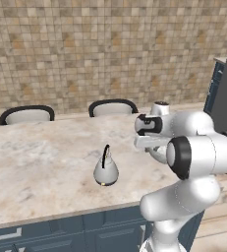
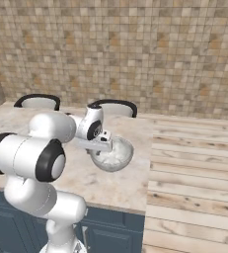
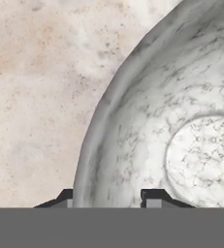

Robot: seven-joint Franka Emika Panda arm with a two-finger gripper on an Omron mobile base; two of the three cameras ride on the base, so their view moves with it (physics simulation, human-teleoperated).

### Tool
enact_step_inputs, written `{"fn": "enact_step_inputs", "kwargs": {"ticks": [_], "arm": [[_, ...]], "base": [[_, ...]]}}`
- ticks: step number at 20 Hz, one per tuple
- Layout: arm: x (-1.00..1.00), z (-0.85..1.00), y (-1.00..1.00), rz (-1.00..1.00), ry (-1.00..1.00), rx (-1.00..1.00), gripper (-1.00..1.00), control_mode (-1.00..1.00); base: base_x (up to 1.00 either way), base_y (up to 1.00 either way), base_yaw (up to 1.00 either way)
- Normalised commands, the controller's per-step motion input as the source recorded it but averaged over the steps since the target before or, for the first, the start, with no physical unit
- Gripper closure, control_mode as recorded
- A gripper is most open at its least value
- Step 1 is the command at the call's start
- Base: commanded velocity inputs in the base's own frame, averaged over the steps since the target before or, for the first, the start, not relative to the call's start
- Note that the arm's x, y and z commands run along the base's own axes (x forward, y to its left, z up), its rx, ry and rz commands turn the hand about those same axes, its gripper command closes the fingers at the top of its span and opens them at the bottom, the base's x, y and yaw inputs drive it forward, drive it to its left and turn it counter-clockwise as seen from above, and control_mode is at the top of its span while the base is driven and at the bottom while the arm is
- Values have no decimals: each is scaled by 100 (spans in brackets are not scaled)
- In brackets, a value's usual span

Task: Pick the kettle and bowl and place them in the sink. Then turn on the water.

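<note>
The whitish-grey bowl [image 2: 116, 157] sits near the right end of the marble counter [image 2: 120, 188]. My gripper [image 2: 103, 147] comes down on its left rim and is still open around that wall. In the hand view the bowl [image 3: 181, 121] has one fingertip [image 3: 65, 197] outside the wall and the other inside it, with the gripper [image 3: 108, 198] astride the rim. The small silvery kettle [image 1: 105, 171] with its black handle stands upright and alone on the counter, left of the arm. The sink and the water are out of view.
Two dark-rimmed chair backs [image 1: 26, 114] [image 1: 112, 107] rise behind the counter's [image 1: 36, 162] far edge. A tall dark cabinet [image 1: 225, 83] stands at the right. The counter ends just right of the bowl, over a wooden floor [image 2: 194, 173].
</note>
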Motion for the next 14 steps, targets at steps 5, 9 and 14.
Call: {"fn": "enact_step_inputs", "kwargs": {"ticks": [5, 9, 14], "arm": [[0, 35, 0, 0, 0, 0, 100, -100], [0, 42, 0, 1, 0, 0, 100, -100], [0, 38, 0, 6, 0, -3, 100, -100]], "base": [[0, 0, 0], [0, 0, 0], [0, 0, 0]]}}
